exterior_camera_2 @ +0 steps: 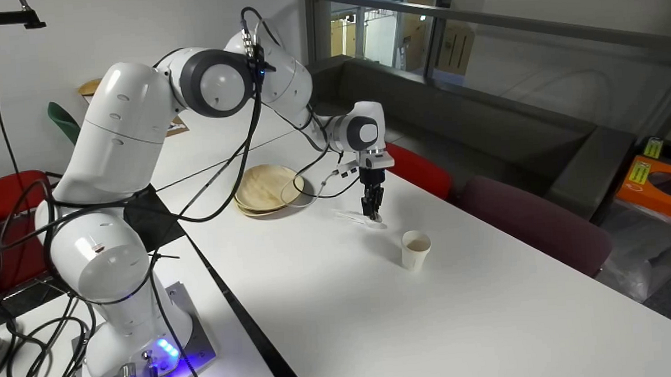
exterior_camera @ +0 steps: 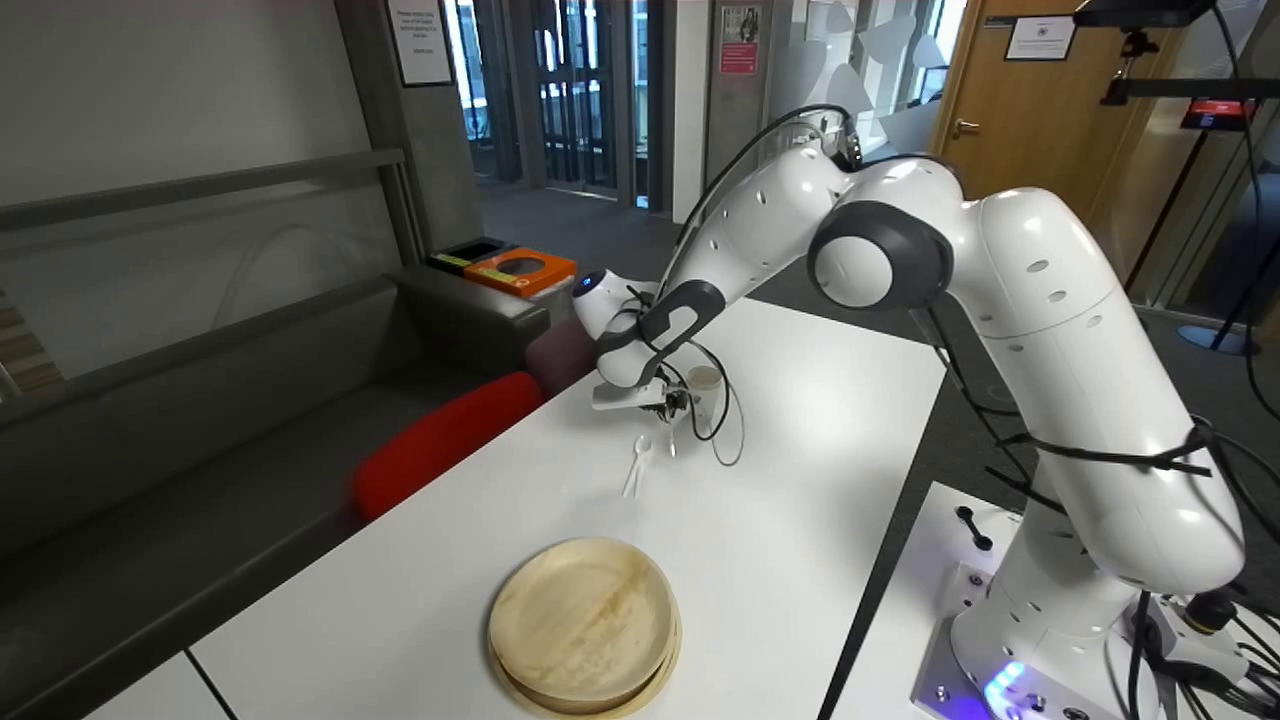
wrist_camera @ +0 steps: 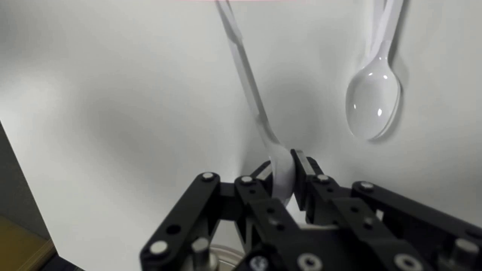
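My gripper (wrist_camera: 282, 175) points down at the table. Its fingertips are shut on the bowl of a white plastic spoon (wrist_camera: 248, 86). The spoon's handle runs away from the fingers and out of the top of the wrist view. I cannot tell whether the handle touches the table. Beside it lie other white spoons (wrist_camera: 372, 99), stacked or overlapping, apart from the gripper; they also show in an exterior view (exterior_camera: 642, 446). A pale paper cup (exterior_camera_2: 415, 250) stands upright near the gripper (exterior_camera_2: 373, 208). The cup's rim shows partly behind the gripper linkage in the wrist view (wrist_camera: 228, 255).
Round wooden plates (exterior_camera: 585, 620) lie stacked on the white table (exterior_camera: 400, 610). Black cables loop from the arm near the cup. A red chair (exterior_camera: 445, 440) and a dark maroon chair (exterior_camera_2: 533, 223) stand along the table edge, before a grey sofa (exterior_camera: 200, 480).
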### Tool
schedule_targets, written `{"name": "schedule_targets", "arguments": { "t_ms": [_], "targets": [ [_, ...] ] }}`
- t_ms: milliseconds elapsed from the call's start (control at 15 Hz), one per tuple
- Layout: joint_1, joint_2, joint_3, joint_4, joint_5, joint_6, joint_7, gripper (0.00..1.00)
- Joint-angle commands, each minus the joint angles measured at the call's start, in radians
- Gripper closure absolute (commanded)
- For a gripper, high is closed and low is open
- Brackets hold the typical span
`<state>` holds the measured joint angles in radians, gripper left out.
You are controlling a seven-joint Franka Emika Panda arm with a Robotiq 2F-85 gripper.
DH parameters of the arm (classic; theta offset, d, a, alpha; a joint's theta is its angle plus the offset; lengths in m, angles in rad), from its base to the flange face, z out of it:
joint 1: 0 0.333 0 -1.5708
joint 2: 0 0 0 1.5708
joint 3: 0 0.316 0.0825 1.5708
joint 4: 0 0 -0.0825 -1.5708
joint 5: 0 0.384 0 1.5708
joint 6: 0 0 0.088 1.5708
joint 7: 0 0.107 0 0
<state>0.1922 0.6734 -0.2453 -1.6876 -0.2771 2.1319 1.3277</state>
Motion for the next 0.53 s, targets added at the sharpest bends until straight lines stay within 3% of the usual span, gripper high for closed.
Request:
{"name": "schedule_targets", "arguments": {
  "t_ms": [0, 467],
  "targets": [
    [-0.030, 0.029, 0.037, 0.059, -0.008, -0.090, -0.073, 0.98],
    [-0.056, 0.081, 0.080, 0.127, 0.029, -0.191, -0.193, 0.98]
  ]
}}
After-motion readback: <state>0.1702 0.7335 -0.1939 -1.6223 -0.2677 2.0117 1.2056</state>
